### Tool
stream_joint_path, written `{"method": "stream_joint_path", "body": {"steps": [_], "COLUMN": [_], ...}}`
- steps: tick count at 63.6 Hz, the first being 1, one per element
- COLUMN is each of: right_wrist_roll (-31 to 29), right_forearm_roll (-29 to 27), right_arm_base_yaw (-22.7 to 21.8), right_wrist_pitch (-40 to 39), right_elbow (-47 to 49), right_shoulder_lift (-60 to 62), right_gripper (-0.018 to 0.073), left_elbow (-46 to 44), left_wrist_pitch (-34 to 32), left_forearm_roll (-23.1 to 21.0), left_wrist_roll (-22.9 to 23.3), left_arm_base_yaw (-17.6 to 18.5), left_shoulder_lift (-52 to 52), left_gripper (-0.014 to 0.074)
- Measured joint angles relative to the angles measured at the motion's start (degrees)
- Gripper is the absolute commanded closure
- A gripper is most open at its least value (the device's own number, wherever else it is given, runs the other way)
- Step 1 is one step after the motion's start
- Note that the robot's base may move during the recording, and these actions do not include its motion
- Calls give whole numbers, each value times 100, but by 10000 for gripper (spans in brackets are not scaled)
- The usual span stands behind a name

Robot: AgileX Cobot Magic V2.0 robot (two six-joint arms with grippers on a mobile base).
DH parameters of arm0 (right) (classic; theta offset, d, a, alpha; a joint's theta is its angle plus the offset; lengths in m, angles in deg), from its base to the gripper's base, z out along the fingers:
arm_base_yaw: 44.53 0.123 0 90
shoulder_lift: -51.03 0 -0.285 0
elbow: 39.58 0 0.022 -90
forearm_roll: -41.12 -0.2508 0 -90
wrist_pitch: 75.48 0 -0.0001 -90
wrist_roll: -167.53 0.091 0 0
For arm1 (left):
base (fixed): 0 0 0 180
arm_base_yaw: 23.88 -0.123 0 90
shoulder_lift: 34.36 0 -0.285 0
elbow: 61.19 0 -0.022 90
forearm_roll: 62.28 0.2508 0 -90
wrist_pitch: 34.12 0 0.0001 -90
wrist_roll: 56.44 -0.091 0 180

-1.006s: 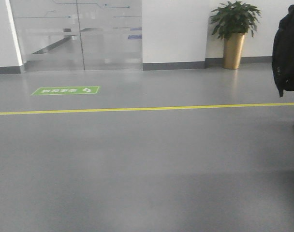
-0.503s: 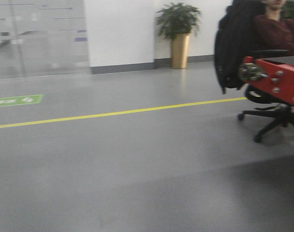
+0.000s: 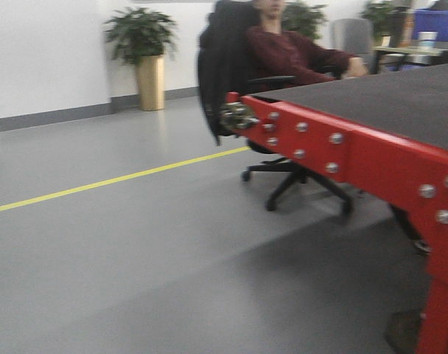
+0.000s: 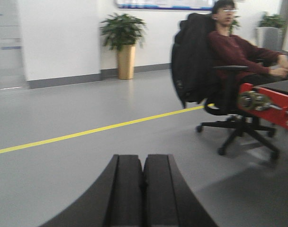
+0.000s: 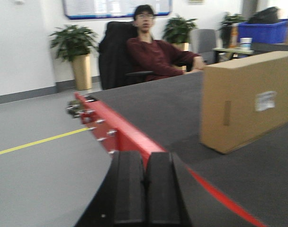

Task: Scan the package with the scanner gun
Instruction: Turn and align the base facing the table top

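The package (image 5: 248, 99), a tan cardboard box with a small white label (image 5: 266, 100) on its near face, stands on the dark table top (image 5: 182, 109) in the right wrist view, ahead and to the right of my right gripper (image 5: 145, 155). That gripper is shut with nothing in it, hovering over the table's red edge (image 5: 120, 127). My left gripper (image 4: 143, 158) is also shut and empty, above bare grey floor and short of the table's corner (image 4: 272, 101). The scanner gun is out of view.
The red-framed table (image 3: 357, 155) fills the right of the front view. A person in a dark red top (image 3: 283, 51) sits in a black wheeled office chair (image 3: 298, 173) by its far corner. A yellow floor line (image 3: 99, 182) and a potted plant (image 3: 147, 44) lie to the left.
The front view has swung to the right. The glass doors and green floor sign have left the picture, and the red table and the seated person have come in.
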Motion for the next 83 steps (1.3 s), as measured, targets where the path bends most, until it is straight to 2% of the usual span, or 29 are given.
{"method": "stream_joint_path", "body": {"steps": [54, 69, 83], "right_wrist_roll": [0, 0, 0], "right_forearm_roll": [0, 0, 0], "right_arm_base_yaw": [0, 0, 0], "right_wrist_pitch": [0, 0, 0], "right_elbow": [0, 0, 0], "right_shoulder_lift": [0, 0, 0], "right_gripper": [712, 712, 712], "left_elbow": [0, 0, 0], "left_wrist_pitch": [0, 0, 0], "left_forearm_roll": [0, 0, 0], "left_wrist_roll": [0, 0, 0], "left_arm_base_yaw": [4, 216, 241], "left_shoulder_lift": [0, 0, 0], "left_gripper": [707, 707, 707]}}
